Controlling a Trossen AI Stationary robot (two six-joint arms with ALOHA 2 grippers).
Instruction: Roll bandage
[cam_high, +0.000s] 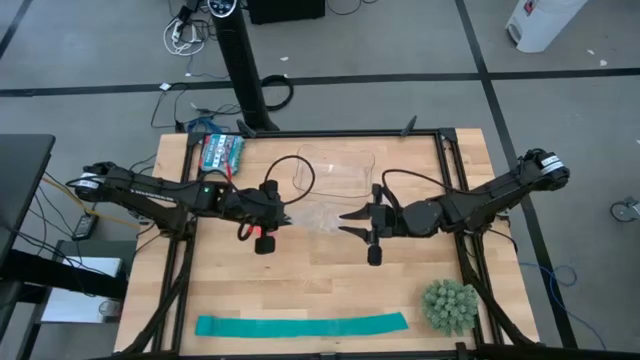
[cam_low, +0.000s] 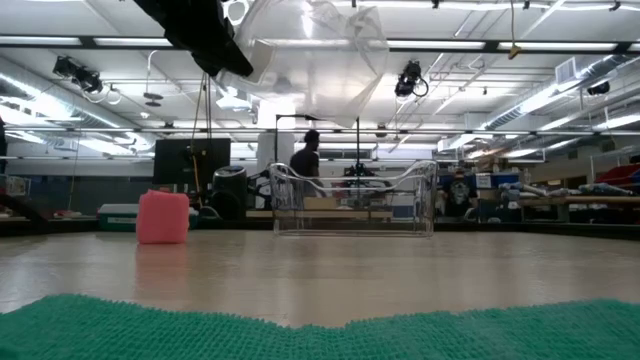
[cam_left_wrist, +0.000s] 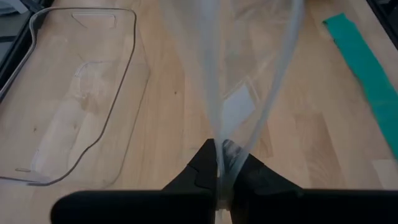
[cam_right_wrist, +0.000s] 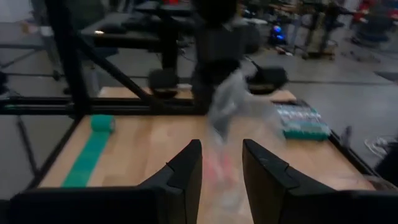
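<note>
Two grippers are working: left gripper (cam_high: 283, 216) is pinching a clear bag (cam_high: 318, 216) aloft (probably for loading); right gripper (cam_high: 345, 222), jaws parted, is facing it, rolled bandage (cam_high: 264, 243) beneath.

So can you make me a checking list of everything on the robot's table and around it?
Surface: wooden table, bare in the middle.
Job's things: teal bandage strip along the front edge; pink-red bandage roll standing on the table below the left arm; the clear plastic bag is lifted off the table.
Clutter: spiky green ball, clear tray, teal packet.
Grippers: left claw shut on the bag; right claw open, empty, facing the bag.
Cables: black loops on both arms, more on the floor.
Surroundings: a person far behind the table.
</note>
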